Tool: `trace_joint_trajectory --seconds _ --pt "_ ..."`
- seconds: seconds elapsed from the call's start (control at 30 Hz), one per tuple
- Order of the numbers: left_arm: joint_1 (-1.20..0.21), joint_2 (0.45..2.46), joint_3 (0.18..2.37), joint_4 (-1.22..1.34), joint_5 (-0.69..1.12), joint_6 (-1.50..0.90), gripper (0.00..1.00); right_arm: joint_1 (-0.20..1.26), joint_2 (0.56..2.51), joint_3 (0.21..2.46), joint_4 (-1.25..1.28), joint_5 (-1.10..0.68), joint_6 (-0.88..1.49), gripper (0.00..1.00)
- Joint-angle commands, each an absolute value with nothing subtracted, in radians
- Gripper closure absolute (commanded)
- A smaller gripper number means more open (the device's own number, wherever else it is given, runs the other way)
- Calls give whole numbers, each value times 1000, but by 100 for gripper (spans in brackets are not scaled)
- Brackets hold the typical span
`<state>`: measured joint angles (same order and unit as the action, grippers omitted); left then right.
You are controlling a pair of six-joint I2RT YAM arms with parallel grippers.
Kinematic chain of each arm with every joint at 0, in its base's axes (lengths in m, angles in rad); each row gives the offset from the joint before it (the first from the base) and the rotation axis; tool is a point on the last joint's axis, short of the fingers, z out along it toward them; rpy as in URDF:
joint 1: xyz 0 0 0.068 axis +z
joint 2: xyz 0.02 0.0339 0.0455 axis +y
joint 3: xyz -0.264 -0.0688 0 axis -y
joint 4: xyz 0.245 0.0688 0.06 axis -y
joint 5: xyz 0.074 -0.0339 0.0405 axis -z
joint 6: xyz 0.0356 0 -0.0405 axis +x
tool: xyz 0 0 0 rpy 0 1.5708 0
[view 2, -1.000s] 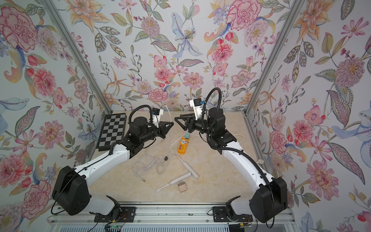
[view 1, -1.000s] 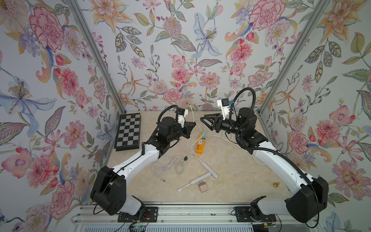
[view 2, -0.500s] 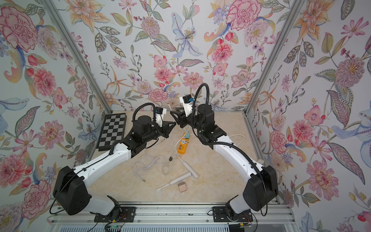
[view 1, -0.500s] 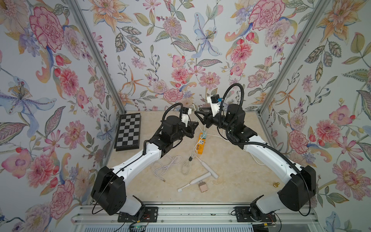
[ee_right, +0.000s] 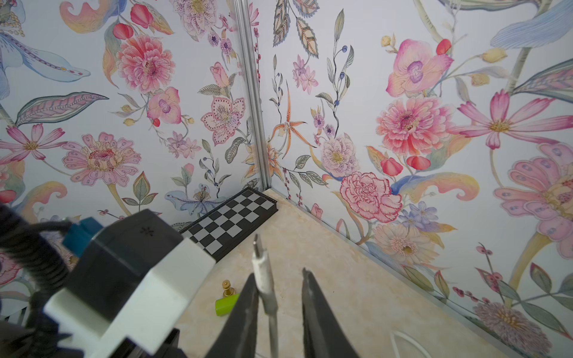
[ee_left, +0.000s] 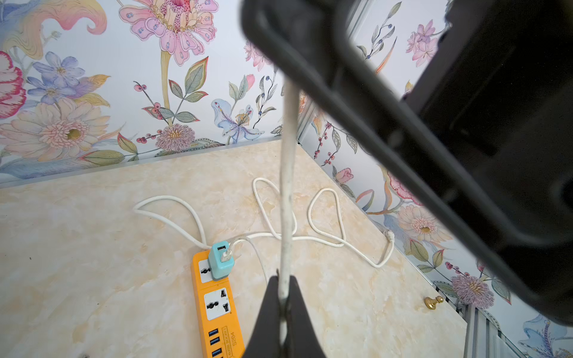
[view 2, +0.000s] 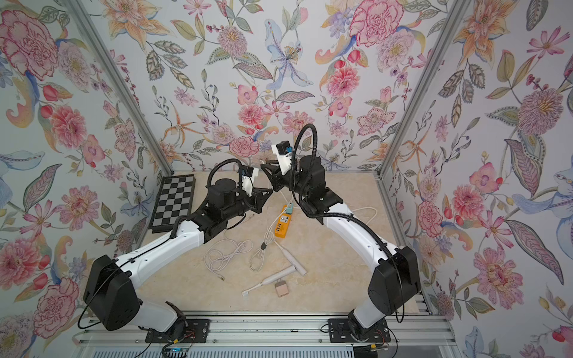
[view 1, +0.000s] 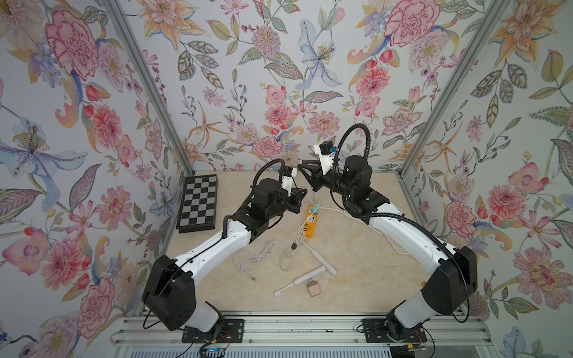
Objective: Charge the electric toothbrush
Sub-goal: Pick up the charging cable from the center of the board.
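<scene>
near the table's (ee_left: 93, 248) far edge the left gripper (ee_left: 283, 279) pinches the charging cable (ee_left: 286, 170) taut, likely offering its plug tip (ee_right: 256, 248) to the right gripper's (ee_right: 279, 272) parted jaws.

Bright, diffuse light casts only faint shadows on the marble tabletop (view 1: 356, 263); both top views are sharp, but the close camera housing (ee_right: 130, 272) in the right wrist view is blurred.
</scene>
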<state>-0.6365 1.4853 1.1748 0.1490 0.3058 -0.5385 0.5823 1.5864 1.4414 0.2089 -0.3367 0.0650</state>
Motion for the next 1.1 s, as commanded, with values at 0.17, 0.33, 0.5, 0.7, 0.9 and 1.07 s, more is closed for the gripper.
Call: trace_joint_trajectory --seconds 0.17,0.33,0.5,0.7,0.9,1.07 --pt "-650 1489 1204 138 279 -531 100 592 1602 1475 256 -340 36 84" --pt "-651 1491 1202 134 279 -528 100 588 1602 1480 262 -358 34 99" --pt "-657 1482 1205 119 260 -515 100 568 1592 1483 268 -388 54 100" --pt "-661 1450 1230 72 202 -486 73 512 1564 1528 170 -399 69 100" --pt "-663 1340 1149 78 84 -480 52 399 1534 1596 75 -391 125 100" --pt "-663 1257 1068 46 -24 -483 43 293 1539 1687 -28 -421 180 100"
